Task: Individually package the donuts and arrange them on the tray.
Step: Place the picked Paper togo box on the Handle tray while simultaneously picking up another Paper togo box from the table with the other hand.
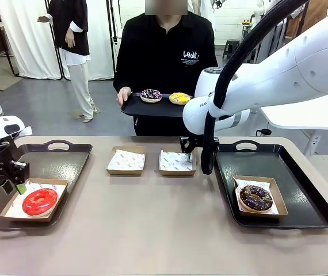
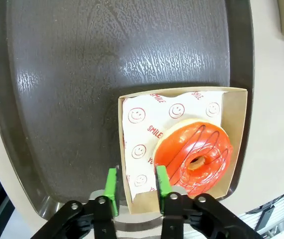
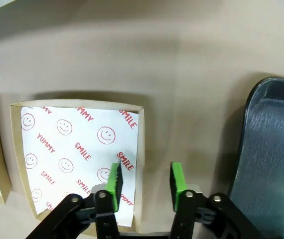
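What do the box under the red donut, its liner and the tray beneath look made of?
Box: brown cardboard, matte, with raw folded walls. Liner: thin white paper printed with red smileys, creased at its edges; any coating can't be told. Tray: probably black plastic, judging by its pebbled surface and dull sheen.

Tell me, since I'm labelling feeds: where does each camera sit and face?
Front view: between the arms, facing across the beige table at the person; left gripper and right gripper show.
Left wrist view: on that wrist, looking down past green pads at a glossy red ring donut in a paper-lined cardboard box.
Right wrist view: on that wrist, looking down past its pads at an empty paper-lined box.
Shared: front and left wrist show that donut.
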`<state>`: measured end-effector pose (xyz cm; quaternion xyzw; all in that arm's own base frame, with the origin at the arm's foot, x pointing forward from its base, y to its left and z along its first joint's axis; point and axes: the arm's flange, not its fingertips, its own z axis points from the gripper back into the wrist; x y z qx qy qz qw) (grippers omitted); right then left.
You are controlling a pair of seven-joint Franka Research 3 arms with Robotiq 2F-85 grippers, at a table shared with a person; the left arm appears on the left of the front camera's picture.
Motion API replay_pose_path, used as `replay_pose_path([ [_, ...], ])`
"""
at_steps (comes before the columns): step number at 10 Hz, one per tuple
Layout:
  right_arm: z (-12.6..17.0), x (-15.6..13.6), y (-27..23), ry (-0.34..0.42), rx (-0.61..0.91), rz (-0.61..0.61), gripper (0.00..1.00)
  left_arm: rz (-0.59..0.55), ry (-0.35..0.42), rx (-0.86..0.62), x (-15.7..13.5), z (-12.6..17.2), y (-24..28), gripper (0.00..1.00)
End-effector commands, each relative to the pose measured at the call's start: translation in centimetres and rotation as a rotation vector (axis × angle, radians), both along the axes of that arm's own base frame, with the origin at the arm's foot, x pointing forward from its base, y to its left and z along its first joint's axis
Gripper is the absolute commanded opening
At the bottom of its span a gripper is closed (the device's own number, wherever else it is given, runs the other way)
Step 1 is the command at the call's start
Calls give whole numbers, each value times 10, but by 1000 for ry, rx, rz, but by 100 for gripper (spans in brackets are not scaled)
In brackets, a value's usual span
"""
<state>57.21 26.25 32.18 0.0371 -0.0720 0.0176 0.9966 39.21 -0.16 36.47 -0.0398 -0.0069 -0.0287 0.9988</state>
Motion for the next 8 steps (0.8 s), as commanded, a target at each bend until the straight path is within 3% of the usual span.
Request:
replay_pose_path([
  [1, -1, 5, 6, -13, -22, -26, 0, 4, -17, 2, -52, -25, 2, 100],
  [2, -1, 5, 6, -13, -22, -27, 4, 6, -17, 2, -53, -24, 2, 88],
  [4, -1, 6, 6, -13, -17, -33, 0, 8, -18, -1, -53, -24, 2, 100],
  [8, 4, 6, 5, -22, 0, -41, 0, 24, -20, -49, -55, -15, 6, 100],
])
